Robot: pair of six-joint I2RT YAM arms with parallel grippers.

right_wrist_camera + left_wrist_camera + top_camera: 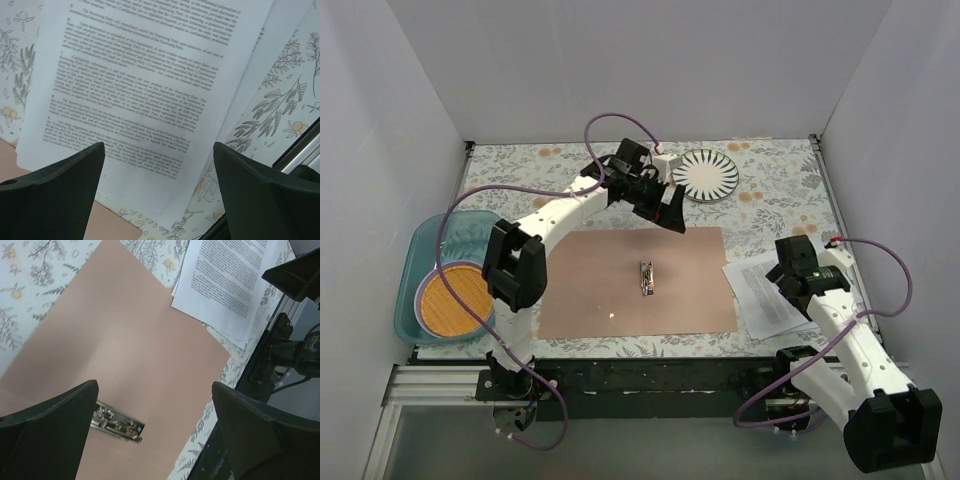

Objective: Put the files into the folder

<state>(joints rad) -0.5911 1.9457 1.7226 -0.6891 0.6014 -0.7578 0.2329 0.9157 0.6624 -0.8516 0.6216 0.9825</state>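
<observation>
- Folder point(590, 285): brown kraft card, lying open and flat in the middle of the floral worktop point(775, 190). Its silver metal fastener point(646, 278) sits on the centre fold.
- Files point(757, 292): white sheets of small black print in a loose, slightly fanned stack. They lie flat on the worktop at 3 o'clock from the folder, outside it. Their nearest corner reaches the folder's right edge, but whether it overlaps the card cannot be told.
- Right claw point(159, 145): poised over the files with its fingers point(60, 185) spread wide apart. It clamps nothing; the right wrist view shows only printed paper in the gap. The tips do not touch the top sheet.
- Left claw point(154, 387): raised over the folder's 12 o'clock edge, tilted down toward the card. Its fingers point(45, 435) stand wide apart, and it holds and touches nothing. The left wrist view shows bare brown card and one end of the fastener below it.
- Striped plate point(706, 174): round, white with dark radial lines. It lies at 1 o'clock from the folder, near the far edge of the worktop and apart from the card.
- Teal tray point(415, 250): at 9 o'clock from the folder, at the worktop's left side. A round orange woven mat point(453, 300) lies in it.
</observation>
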